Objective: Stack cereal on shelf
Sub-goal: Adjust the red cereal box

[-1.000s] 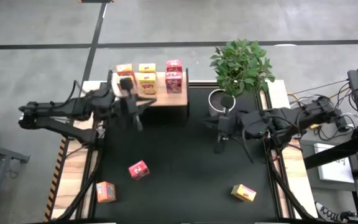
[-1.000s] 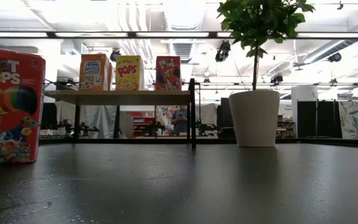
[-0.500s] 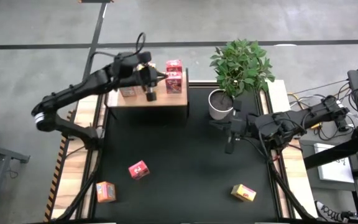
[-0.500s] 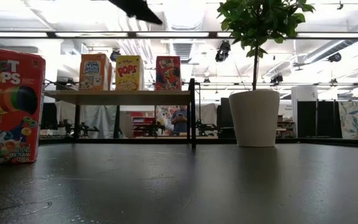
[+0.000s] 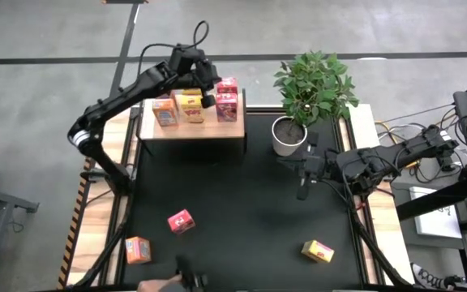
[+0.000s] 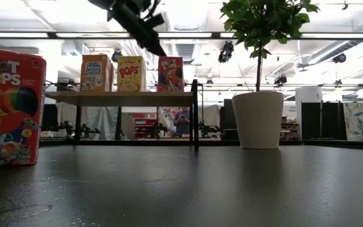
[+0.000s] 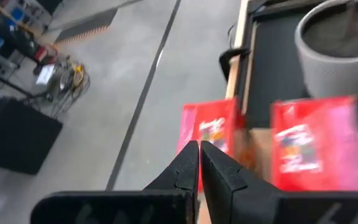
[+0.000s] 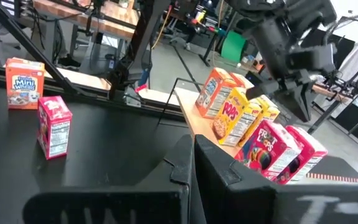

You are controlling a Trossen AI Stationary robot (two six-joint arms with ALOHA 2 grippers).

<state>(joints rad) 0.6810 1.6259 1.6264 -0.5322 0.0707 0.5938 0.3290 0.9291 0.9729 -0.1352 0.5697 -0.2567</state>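
Since the earlier frames we see that the left gripper [image 5: 210,96] has gone further back over the shelf [image 5: 193,130] and now hangs above its rear part, close to the two red boxes [image 5: 227,102]. Its fingers [image 7: 188,163] are pressed together with nothing between them. From the low view the same gripper [image 6: 150,41] comes down from above, just over the yellow box [image 6: 131,74] and the red box [image 6: 170,74].

On the shelf we count boxes in three colours – an orange box [image 5: 164,113] at the end far from the plant pot [image 5: 287,136], yellow boxes [image 5: 190,106] in the middle, and the red ones at the end nearest the pot. How many stand behind each other we cannot tell exactly.

Three more cereal boxes lie on the black table [image 5: 242,211], well apart from the shelf: a pink box [image 5: 180,221], an orange box on the table [image 5: 139,250], and a yellow box on the table [image 5: 318,251].

The right gripper [image 5: 302,188] waits over the table just beside the plant pot – its fingers [image 8: 179,163] are closed and empty.
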